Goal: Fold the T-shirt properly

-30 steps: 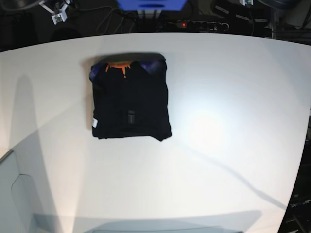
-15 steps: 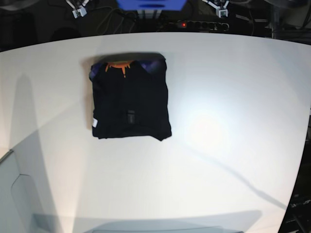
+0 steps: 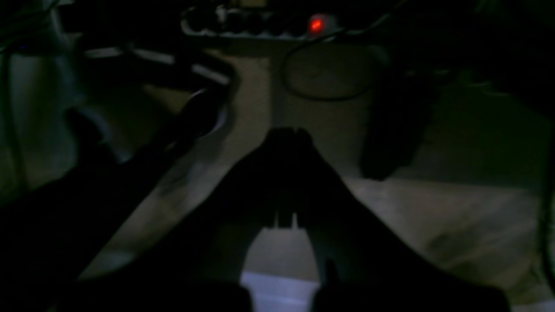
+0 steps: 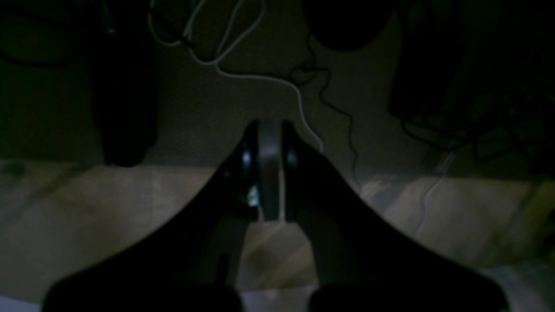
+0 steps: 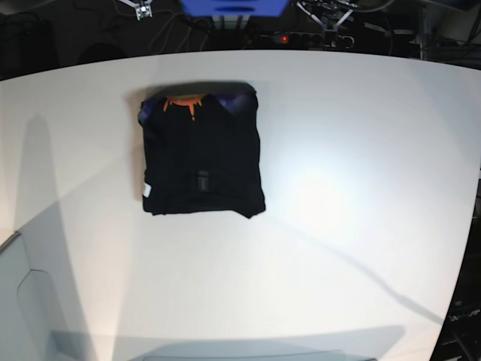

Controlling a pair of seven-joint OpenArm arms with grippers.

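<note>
Both grippers are clenched on nothing: the left gripper (image 3: 287, 132) shows its two dark fingers pressed together at the tips in the left wrist view, and the right gripper (image 4: 269, 130) shows its fingers drawn in against a narrow grey strip between them in the right wrist view; neither holds any cloth, and both hang over a dim floor beyond the table's far edge.

At the top of the base view a small pale piece of the right gripper (image 5: 141, 10) shows on the left and a piece of the left gripper (image 5: 328, 16) on the right, both off the table and well apart from the garment.

Folded into a compact, roughly square bundle, the T-shirt (image 5: 201, 154) lies flat on the white table (image 5: 353, 188), in the left half of the base view and toward the far edge; its sides run fairly straight, though the near right corner bulges out a little; orange and purple print (image 5: 184, 103) shows at the neck along the far edge; a small white tag (image 5: 147, 190) sits at the near left side; a small dark label (image 5: 201, 182) lies on the top layer, near the middle.

Long soft shadows cross the table on the left and toward the near right corner.

Behind the table, a power strip (image 5: 304, 37) with a red light (image 3: 316, 24) lies on the floor among black cables; a white cable (image 4: 260, 78) winds across the floor in the right wrist view; a blue object (image 5: 233, 6) stands at the top centre of the base view.
</note>
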